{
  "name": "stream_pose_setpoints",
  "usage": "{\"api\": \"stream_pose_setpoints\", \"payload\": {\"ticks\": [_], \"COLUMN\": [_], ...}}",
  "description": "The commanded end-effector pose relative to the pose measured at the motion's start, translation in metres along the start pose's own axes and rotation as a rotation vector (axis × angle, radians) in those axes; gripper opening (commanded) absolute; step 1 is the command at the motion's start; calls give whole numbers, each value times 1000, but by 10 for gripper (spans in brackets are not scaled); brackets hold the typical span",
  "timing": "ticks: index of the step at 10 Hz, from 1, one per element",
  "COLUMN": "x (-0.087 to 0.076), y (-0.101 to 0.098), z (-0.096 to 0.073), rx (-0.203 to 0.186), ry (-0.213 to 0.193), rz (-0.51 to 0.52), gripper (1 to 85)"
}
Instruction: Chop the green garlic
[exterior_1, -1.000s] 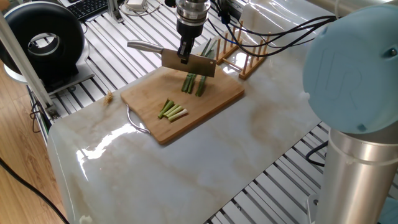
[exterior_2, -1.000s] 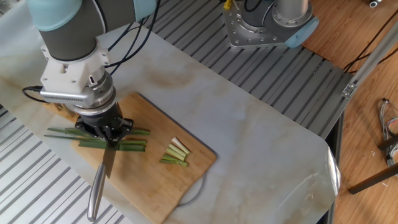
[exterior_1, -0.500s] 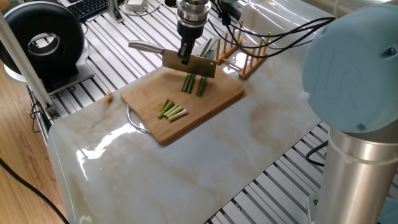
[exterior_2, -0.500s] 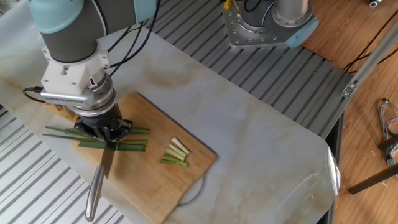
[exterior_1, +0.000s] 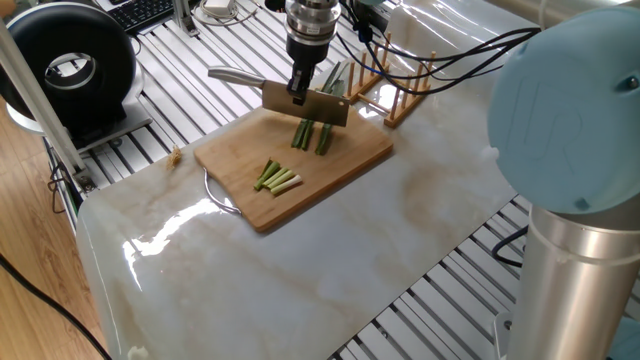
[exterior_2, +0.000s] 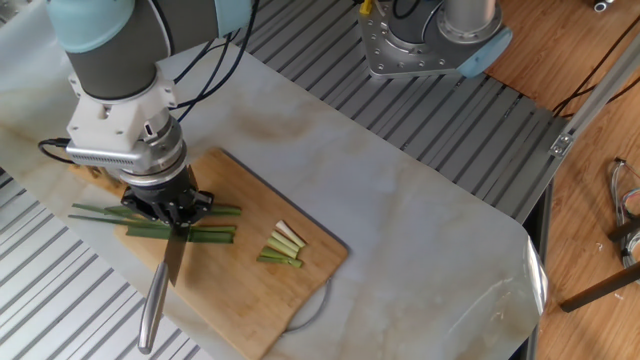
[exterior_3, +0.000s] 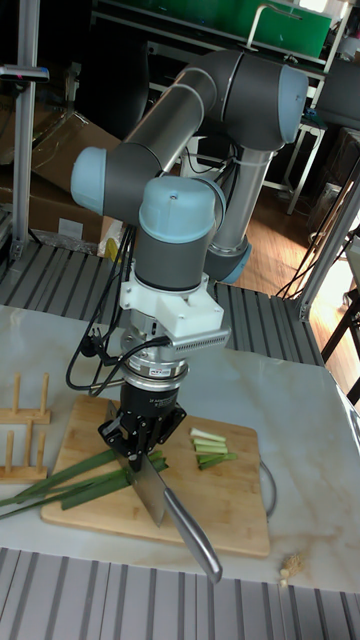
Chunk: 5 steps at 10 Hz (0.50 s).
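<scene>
Big marble-topped table (exterior_1: 300, 270) first, carrying a wooden cutting board (exterior_1: 355, 160) with a wooden peg rack (exterior_1: 400, 95) just beside its far edge. On the board, long green garlic (exterior_2: 215, 236) lying crosswise, leafy ends trailing off the board toward the rack; near the middle, a small heap of cut pieces (exterior_2: 282, 247), pale ends showing. Over the stalks, a knife (exterior_3: 155, 492), blade hanging just above the green, steel handle pointing away from the garlic. Looks like mid-chop, blade raised between strokes.

Risks from here: stalks loose and unpinned, so likely to roll or skid under a slanted stroke, leaving uneven pieces or a half-cut stalk. Blade landing too far toward the leaves, close to the board's edge, could flick the garlic off. Knife possibly twisting in the grip on a hard hit.

Gripper (exterior_3: 140, 455) smallest in the picture: jaws pinched tight on the top of the knife blade, touching nothing else, pointing straight down.
</scene>
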<state>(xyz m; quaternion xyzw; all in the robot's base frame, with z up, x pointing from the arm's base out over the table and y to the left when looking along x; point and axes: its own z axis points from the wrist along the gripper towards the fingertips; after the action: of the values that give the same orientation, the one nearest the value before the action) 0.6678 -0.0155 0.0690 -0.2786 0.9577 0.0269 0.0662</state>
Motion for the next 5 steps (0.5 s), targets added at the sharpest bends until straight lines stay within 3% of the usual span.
{"api": "stream_pose_setpoints", "payload": {"ticks": [1,5], "x": [-2,-1], "y": [2,6], "z": [-1,1], "rx": [-12,-28], "ry": [-5,3], "rz": [13,34], "gripper": [13,13]}}
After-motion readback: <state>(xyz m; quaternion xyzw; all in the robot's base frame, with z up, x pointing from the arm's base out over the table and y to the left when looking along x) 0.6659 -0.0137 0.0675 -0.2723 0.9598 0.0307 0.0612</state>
